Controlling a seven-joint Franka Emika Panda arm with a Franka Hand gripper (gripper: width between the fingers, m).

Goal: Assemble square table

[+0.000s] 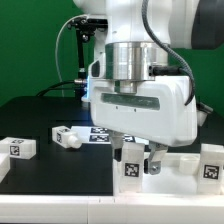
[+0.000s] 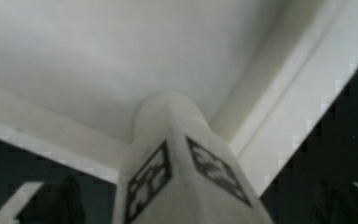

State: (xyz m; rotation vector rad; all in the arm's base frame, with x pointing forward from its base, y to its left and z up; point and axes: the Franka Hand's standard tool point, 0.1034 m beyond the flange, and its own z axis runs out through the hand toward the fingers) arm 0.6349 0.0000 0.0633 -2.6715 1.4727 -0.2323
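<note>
The white tabletop (image 1: 186, 162) lies at the exterior view's lower right, partly hidden behind my arm. In the wrist view its flat inner face (image 2: 105, 60) and raised rim (image 2: 291, 90) fill most of the picture. A white leg (image 1: 131, 168) with black-and-white tags stands upright on it near a corner; the leg (image 2: 179, 160) rises between my fingers. My gripper (image 1: 135, 160) is open around this leg. Dark gaps show between the leg and each finger (image 2: 51, 203), so nothing is held.
Two loose white legs (image 1: 18, 148) (image 1: 65, 136) lie on the black table at the exterior view's left. Another tagged block (image 1: 211, 162) sits at the far right. The marker board (image 1: 99, 133) lies behind my gripper. A green wall stands at the back.
</note>
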